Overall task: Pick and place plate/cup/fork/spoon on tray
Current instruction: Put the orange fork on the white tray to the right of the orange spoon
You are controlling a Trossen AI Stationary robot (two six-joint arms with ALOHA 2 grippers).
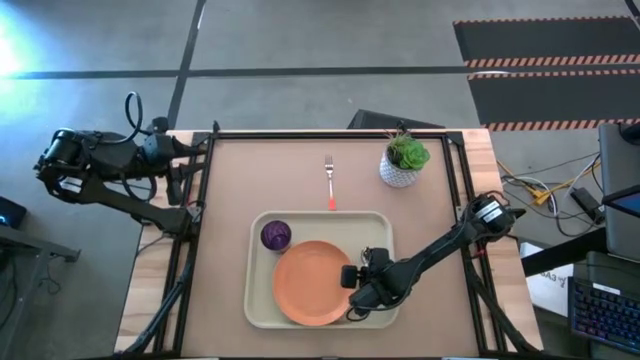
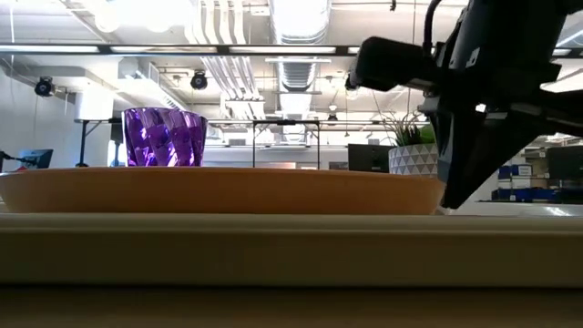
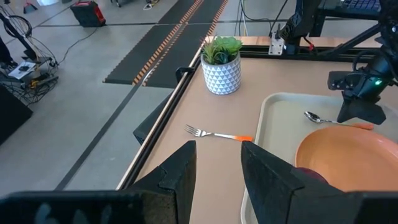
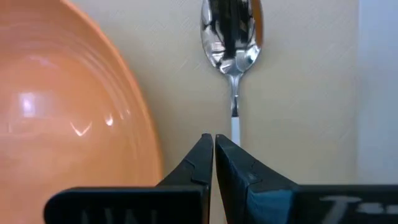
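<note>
Closest to the table-level camera is the long pale rim of the tray, filling the lower part of that view. The orange plate sits on it, with the purple cup standing upright behind the plate.

Seen from above, the cream tray lies in the middle of the near half of the brown table. The plate fills much of the tray, and the cup stands in the tray's far left corner, just beside the plate.

The right gripper is low over the tray at the plate's right edge. Its fingers are pressed together with nothing between them. Just beyond their tips lies the spoon, on the tray floor beside the plate, its bowl pointing away from the gripper.

The fork lies on the bare table beyond the tray, tines pointing away from it, orange handle end close to the tray's far rim. A potted plant stands to the fork's right.

The left gripper waits off the table's left edge, its fingers spread apart and empty.
</note>
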